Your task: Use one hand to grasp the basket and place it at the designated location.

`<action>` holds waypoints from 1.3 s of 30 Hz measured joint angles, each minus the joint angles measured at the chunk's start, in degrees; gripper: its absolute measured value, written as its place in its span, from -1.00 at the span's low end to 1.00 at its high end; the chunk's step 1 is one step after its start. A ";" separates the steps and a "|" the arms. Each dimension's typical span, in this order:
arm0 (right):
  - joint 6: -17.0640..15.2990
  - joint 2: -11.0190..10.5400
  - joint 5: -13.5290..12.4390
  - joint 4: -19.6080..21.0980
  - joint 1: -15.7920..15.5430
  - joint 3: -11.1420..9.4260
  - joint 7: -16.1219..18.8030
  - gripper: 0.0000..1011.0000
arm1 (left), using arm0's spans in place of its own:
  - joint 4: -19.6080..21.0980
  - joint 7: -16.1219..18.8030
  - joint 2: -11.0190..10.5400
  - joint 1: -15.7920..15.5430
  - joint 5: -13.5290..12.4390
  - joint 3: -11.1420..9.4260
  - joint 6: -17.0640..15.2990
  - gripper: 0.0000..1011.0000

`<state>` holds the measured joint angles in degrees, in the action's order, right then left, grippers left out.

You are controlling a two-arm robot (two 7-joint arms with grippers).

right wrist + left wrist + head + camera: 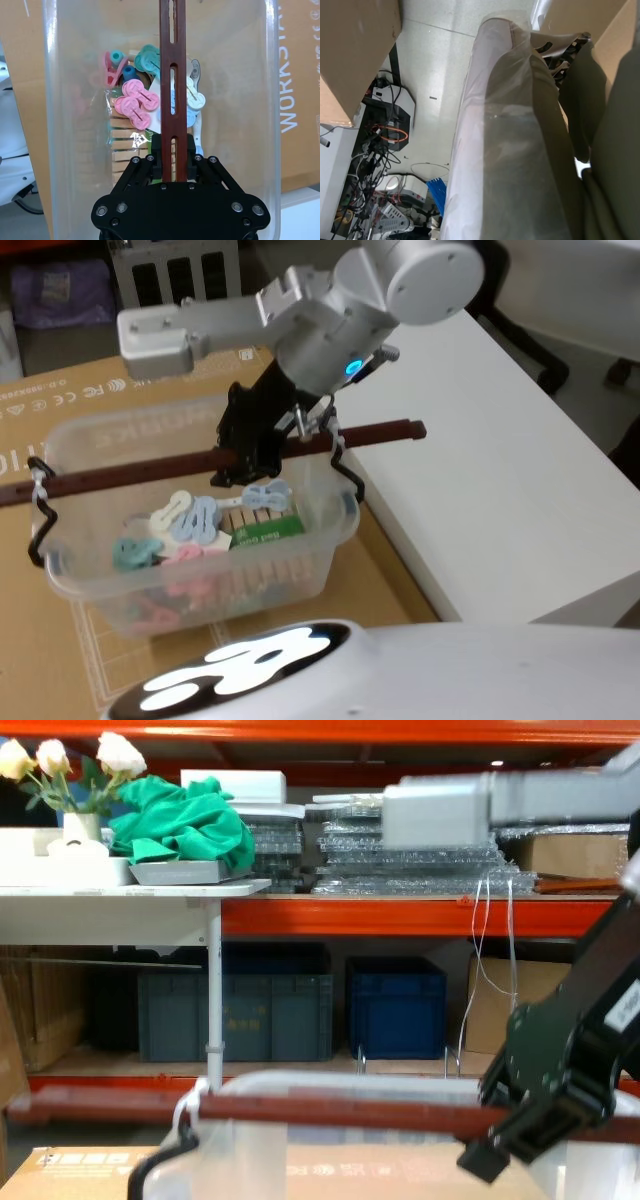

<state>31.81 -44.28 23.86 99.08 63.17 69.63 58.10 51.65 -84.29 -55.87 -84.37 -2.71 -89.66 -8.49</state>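
Nearest the robot, the basket [300, 570] sits over the cardboard [120, 390], just left of the white surface [480, 460]; whether its base touches the cardboard I cannot tell. Inside lie pastel clips [190, 520] in pink, blue, teal and white, beside a pack of wooden pegs [262, 530]. The reddish-brown handle [130, 475] spans the basket lengthwise above the rim, tied at its right end to a black curved bracket [347, 475]. The right end effector [250, 445] reaches in from the right and is clenched on the handle right of its middle, one finger on each side of the slotted bar. Beyond the basket, dark blue crates [395, 1005] stand on a low shelf board under an orange shelf [400, 915], and farther left a green cloth [185, 825] and white flowers [60, 760] sit higher up.
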 joint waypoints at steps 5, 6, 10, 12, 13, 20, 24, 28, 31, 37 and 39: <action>0.13 -0.93 -1.63 0.08 0.13 -1.81 -0.18 -0.54 | -0.01 0.00 0.00 0.00 0.00 0.00 0.00 -1.00; 0.13 -1.17 -2.00 0.08 0.14 -2.26 -0.20 -0.54 | 0.00 0.00 0.00 0.00 0.00 0.00 0.00 -1.00; 0.11 -1.94 -3.22 -0.21 0.33 -3.63 -0.26 -0.54 | 0.00 0.00 0.00 0.00 0.00 0.00 0.00 -1.00; 0.05 -2.51 -4.13 -0.43 0.46 -4.54 -0.29 -0.54 | 0.00 0.00 0.00 0.00 0.00 0.00 0.00 -1.00; -0.01 -2.70 -4.42 -0.48 0.51 -4.85 -0.29 -0.54 | 0.00 0.00 0.00 0.00 -0.01 0.00 0.00 -1.00; -1.56 -5.03 -8.31 -1.39 1.07 -8.25 -0.18 -0.54 | 0.00 0.00 0.00 0.00 0.00 0.00 0.00 -1.00; -2.46 -5.95 -9.98 -1.75 1.30 -9.70 0.24 -0.54 | 0.00 0.00 0.00 0.00 0.00 0.00 0.00 -1.00; -3.54 -7.11 -11.40 -2.17 1.50 -11.22 0.55 -0.54 | 0.01 0.00 0.00 0.00 0.00 0.00 0.00 -1.00; -4.21 -7.82 -12.35 -2.57 1.59 -12.29 0.71 -0.54 | 0.00 0.00 0.00 0.00 0.00 0.00 0.00 -1.00; -6.36 -10.42 -14.01 -3.44 1.62 -15.17 0.25 -0.54 | 0.00 0.00 0.00 0.00 0.00 0.00 0.00 -1.00; -7.44 -11.24 -14.32 -3.52 1.50 -16.00 0.01 -0.54 | 0.01 0.00 0.00 0.00 0.00 0.00 0.00 -1.00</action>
<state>24.38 -55.52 9.53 95.56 64.67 53.63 58.11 51.66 -84.29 -55.87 -84.37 -2.71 -89.66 -8.49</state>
